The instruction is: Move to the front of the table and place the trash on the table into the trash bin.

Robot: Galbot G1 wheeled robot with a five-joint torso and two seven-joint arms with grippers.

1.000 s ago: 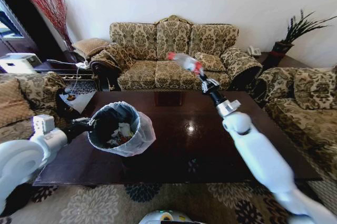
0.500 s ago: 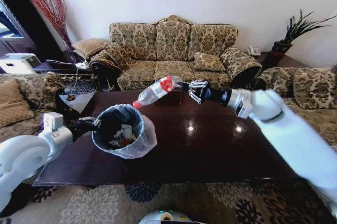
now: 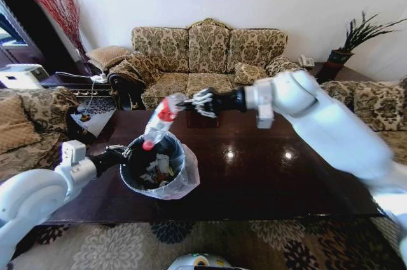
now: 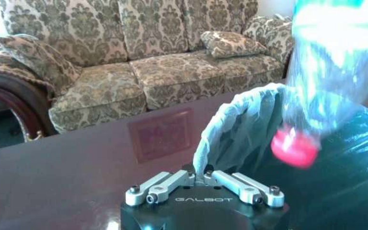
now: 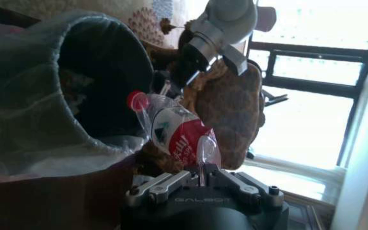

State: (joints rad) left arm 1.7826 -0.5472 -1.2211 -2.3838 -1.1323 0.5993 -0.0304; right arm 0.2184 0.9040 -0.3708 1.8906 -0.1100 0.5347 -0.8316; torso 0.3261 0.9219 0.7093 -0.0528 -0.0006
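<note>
A clear plastic bottle (image 3: 160, 119) with a red label hangs cap-down over the trash bin (image 3: 186, 178), its red cap just above the rim. My right gripper (image 3: 185, 101) is shut on the bottle's base, the arm reaching across the table (image 3: 273, 175) from the right. In the right wrist view the bottle (image 5: 176, 134) tilts toward the bin's mouth (image 5: 75, 81). My left gripper (image 3: 125, 154) is shut on the bin's left rim, pinching the white bag liner (image 4: 235, 129). The bin stands on the table's left part with several bits of trash inside.
A patterned sofa (image 3: 210, 60) runs along the table's far side, with armchairs at the left (image 3: 25, 124) and right (image 3: 375, 117). A floral rug (image 3: 121, 248) lies at the table's near edge. My base (image 3: 200, 262) shows at the bottom.
My right arm has swung left with the bottle, from high over the table's far side to above the bin, tipping it cap-down. The bin and left gripper have shifted slightly right.
</note>
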